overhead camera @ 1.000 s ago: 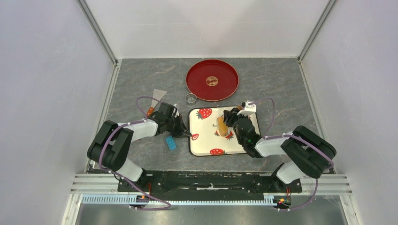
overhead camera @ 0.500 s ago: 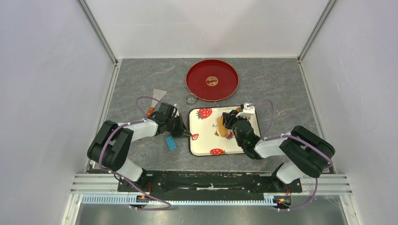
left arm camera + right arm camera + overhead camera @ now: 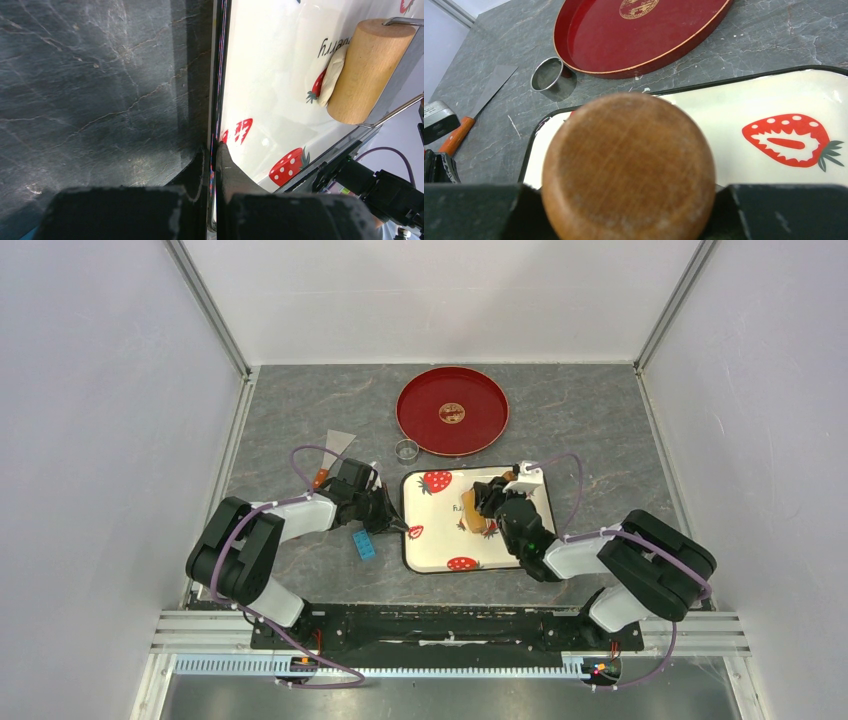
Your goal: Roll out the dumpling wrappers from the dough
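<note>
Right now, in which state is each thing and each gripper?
Left gripper: shut on tray rim.
Right gripper: shut on roller.
Roller: over tray, touching dough.
Dough: thick lump, not yet flat.
Tray: flat on table.
Ring: upright, beside red plate.
Scraper: lying flat on table.
</note>
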Motion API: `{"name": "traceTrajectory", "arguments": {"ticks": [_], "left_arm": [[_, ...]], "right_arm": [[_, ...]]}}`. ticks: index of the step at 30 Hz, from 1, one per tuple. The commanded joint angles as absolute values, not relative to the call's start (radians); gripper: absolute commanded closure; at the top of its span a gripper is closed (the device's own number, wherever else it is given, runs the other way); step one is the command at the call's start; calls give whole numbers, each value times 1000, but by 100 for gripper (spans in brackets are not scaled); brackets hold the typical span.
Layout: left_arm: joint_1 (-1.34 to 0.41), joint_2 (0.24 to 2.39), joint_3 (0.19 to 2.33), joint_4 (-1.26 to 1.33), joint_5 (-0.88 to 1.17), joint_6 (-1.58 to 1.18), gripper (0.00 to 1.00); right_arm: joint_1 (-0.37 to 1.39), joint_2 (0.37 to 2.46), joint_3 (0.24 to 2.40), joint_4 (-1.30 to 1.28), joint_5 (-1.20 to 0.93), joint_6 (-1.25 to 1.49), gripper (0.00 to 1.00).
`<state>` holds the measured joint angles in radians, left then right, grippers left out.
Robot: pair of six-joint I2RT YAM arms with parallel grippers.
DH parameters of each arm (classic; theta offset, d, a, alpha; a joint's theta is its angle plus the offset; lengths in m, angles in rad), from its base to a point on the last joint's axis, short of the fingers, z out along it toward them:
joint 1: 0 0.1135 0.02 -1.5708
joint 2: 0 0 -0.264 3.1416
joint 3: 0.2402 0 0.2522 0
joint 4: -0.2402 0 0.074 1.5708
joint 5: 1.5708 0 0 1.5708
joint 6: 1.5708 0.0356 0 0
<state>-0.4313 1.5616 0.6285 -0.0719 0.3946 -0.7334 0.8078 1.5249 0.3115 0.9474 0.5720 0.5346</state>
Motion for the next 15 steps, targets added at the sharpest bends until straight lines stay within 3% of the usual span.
{"name": "traceTrajectory", "arguments": {"ticks": [1, 15], "left_arm": [[-425, 1643, 568, -237, 175, -714, 98], [-425, 1645, 575, -245, 172, -713, 98]], "right_arm": [[836, 1586, 173, 466, 476, 426, 100], [853, 1574, 185, 499, 379, 376, 100]]}}
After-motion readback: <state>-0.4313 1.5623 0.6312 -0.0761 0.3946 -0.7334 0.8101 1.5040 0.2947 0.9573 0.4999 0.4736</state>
